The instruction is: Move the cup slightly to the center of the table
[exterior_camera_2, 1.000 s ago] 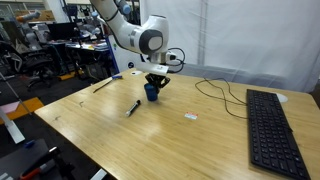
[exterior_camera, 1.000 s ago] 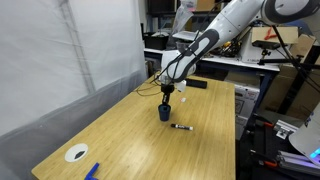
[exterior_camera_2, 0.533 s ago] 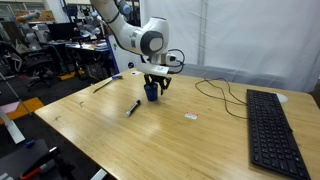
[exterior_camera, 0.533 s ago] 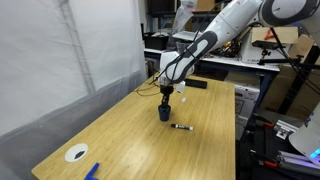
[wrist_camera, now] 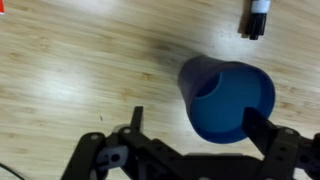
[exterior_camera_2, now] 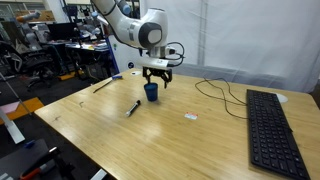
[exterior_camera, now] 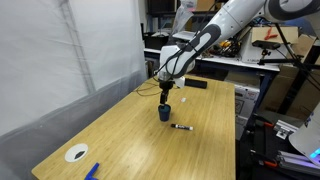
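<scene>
The dark blue cup point(exterior_camera: 165, 113) point(exterior_camera_2: 151, 92) stands upright on the light wood table point(exterior_camera: 130, 140) point(exterior_camera_2: 180, 140), toward its far end. My gripper point(exterior_camera: 166, 93) point(exterior_camera_2: 155, 76) hangs just above the cup, open, with nothing held. In the wrist view the cup point(wrist_camera: 228, 100) sits right of centre below the gripper point(wrist_camera: 197, 125). One finger point(wrist_camera: 136, 120) is well clear on the cup's left, and the other finger point(wrist_camera: 258, 126) is over its right rim.
A black marker pen point(exterior_camera: 182, 127) point(exterior_camera_2: 132, 107) point(wrist_camera: 258, 18) lies near the cup. A black keyboard point(exterior_camera_2: 272, 125), a cable point(exterior_camera_2: 215, 90) and a small white scrap point(exterior_camera_2: 190, 117) are on the table. A white disc point(exterior_camera: 76, 153) and a blue item point(exterior_camera: 92, 171) lie at one end.
The jaws have gone from shut on the cup to wide open, and the gripper has lifted slightly. The cup stays standing on the table.
</scene>
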